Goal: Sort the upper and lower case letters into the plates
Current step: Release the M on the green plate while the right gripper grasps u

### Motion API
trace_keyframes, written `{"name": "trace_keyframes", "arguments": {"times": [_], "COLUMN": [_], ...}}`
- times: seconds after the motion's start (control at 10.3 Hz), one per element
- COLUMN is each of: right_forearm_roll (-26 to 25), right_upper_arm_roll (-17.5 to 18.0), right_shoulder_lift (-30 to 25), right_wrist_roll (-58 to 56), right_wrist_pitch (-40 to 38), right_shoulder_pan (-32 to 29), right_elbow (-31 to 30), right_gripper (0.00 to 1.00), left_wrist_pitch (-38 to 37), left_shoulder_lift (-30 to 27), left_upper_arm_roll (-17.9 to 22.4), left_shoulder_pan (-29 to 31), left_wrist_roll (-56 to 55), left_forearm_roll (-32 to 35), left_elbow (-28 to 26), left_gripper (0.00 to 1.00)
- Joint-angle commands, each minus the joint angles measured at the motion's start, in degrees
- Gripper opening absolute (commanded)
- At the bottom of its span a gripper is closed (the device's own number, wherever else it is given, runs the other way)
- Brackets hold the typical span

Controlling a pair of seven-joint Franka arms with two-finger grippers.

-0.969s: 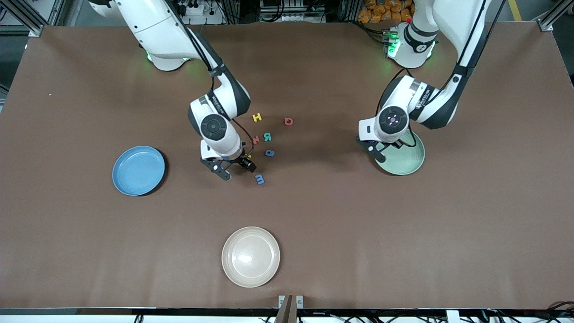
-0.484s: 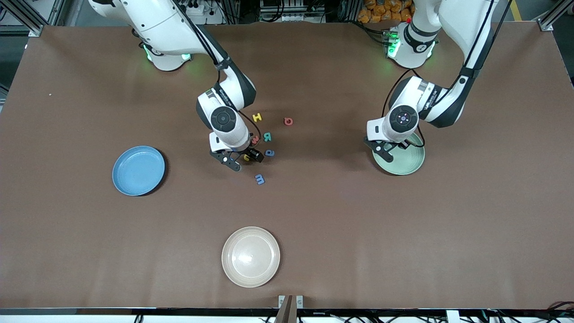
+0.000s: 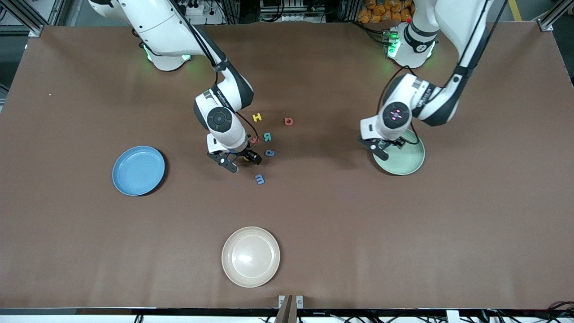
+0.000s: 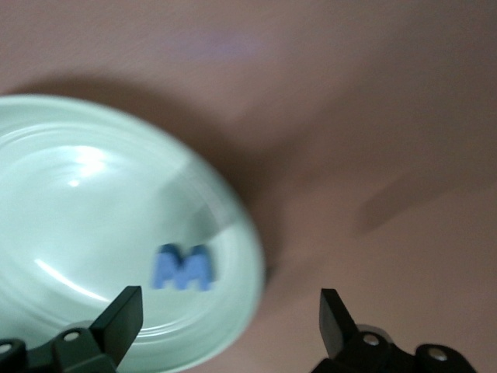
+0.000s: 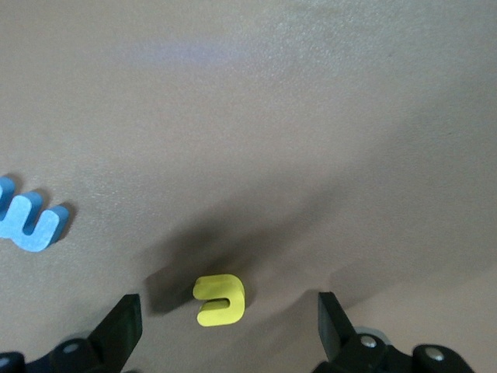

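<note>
Brown matte table, faintly grained. Two plates of equal size, round, shallow, dull finish: blue plate toward the right arm's end, mint green plate toward the left arm's end. The left wrist view shows concentric ridges in the mint plate and one blue foam capital M lying flat inside it near the rim. Left gripper hangs over that plate's edge, jaws wide apart, nothing between them. A third plate, cream plate, lies nearest the front camera, glossy patch at its centre. Loose letters sit mid-table, all thick flat foam cut-outs: yellow H, red Q, green R, blue a, blue lowercase m, the m nearest the front camera. A red letter is partly hidden by the right arm's wrist; its shape cannot be told. Right gripper is over a small yellow c-shaped letter, jaws wide, empty, the letter lying between the finger lines on the table; the arm's shadow falls across it.
</note>
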Motion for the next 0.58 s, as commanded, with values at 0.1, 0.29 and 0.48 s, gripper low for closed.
{"name": "trace_keyframes", "arguments": {"times": [0.1,0.29,0.48], "right_forearm_roll": [-1.1,-1.1,-1.9], "right_upper_arm_roll": [0.8,0.9,1.4], "right_shoulder_lift": [-1.6,-1.7,-1.8], "right_wrist_roll": [0.7,0.7,0.6], "right_wrist_pitch": [0.6,0.8,0.8], "right_shoulder_pan": [-1.0,-1.0,-1.0], "right_elbow": [-1.9,-1.8,-1.8], "right_gripper": [0.64,0.15,0.07], "left_wrist_pitch": [-1.7,-1.7,-1.7], "left_shoulder_lift": [-0.1,1.3,4.0], "left_upper_arm_roll": [-7.9,-9.0,-9.5], "left_shoulder_pan": [-0.8,-1.9,-6.8], "left_wrist_roll": [-8.9,-15.3,-27.8], "left_forearm_roll": [-0.7,-4.1,-7.3], "left_elbow": [3.0,5.4,9.2], "left_gripper": [1.00,1.00,1.00]}}
